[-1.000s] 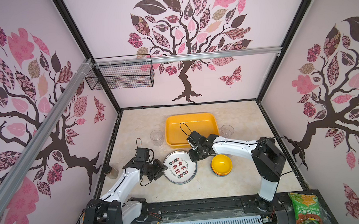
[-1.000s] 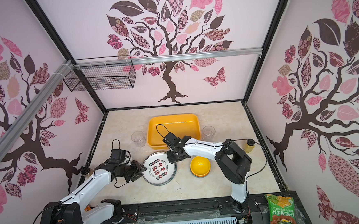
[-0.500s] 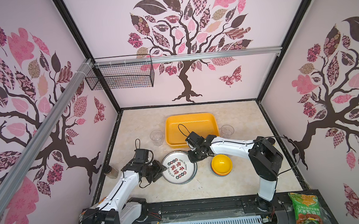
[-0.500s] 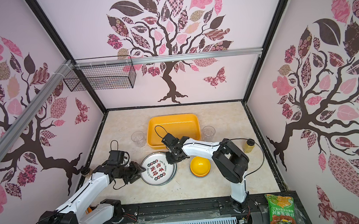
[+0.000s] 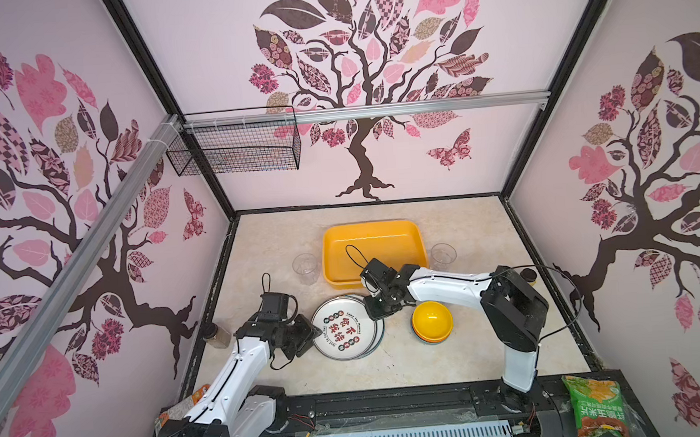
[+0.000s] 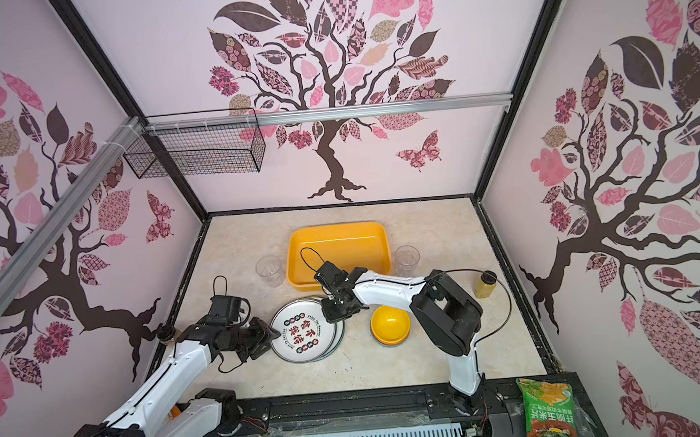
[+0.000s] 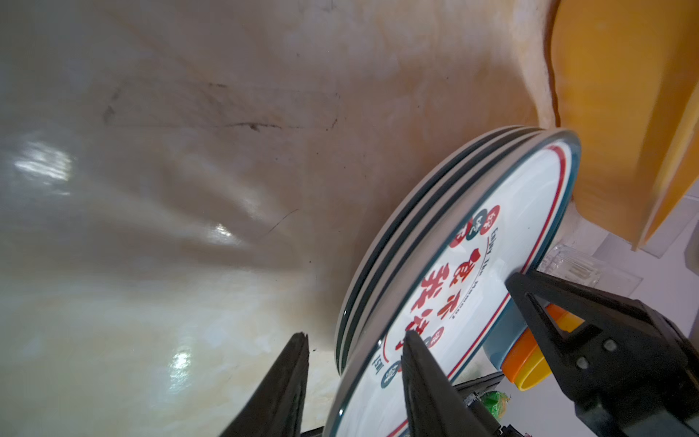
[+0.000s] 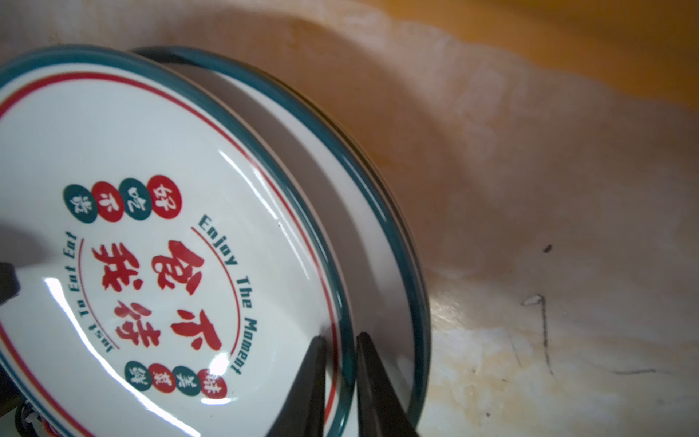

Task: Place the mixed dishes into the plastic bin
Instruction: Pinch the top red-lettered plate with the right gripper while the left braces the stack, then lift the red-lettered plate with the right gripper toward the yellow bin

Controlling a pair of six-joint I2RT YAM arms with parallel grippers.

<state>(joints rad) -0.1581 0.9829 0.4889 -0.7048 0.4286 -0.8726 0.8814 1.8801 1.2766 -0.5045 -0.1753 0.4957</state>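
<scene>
A stack of white plates with dark rims lies mid-table; the top plate (image 5: 343, 327) (image 6: 303, 334) sits shifted and tilted off the lower ones (image 8: 359, 189). My right gripper (image 5: 377, 311) (image 8: 340, 363) is shut on that top plate's rim (image 8: 151, 189) on the side toward the bin. My left gripper (image 5: 314, 334) (image 7: 355, 363) stands open, its fingers straddling the opposite rim (image 7: 472, 242) with a gap showing. The yellow-orange plastic bin (image 5: 369, 226) (image 6: 336, 227) lies behind the plates. Stacked bowls (image 5: 431, 320), yellow on top, sit to the right. Clear tumblers (image 5: 304, 268) (image 5: 443, 255) flank the bin.
An amber bottle (image 6: 483, 284) stands near the right wall and a small jar (image 5: 218, 336) by the left wall. A green snack bag (image 5: 597, 408) lies on the front ledge at right. A black wire basket (image 5: 235, 147) hangs on the back left rail.
My right gripper has closed onto the top plate's rim. The top plate has slid a little left off the stack, and my left gripper's fingers now straddle its left rim.
</scene>
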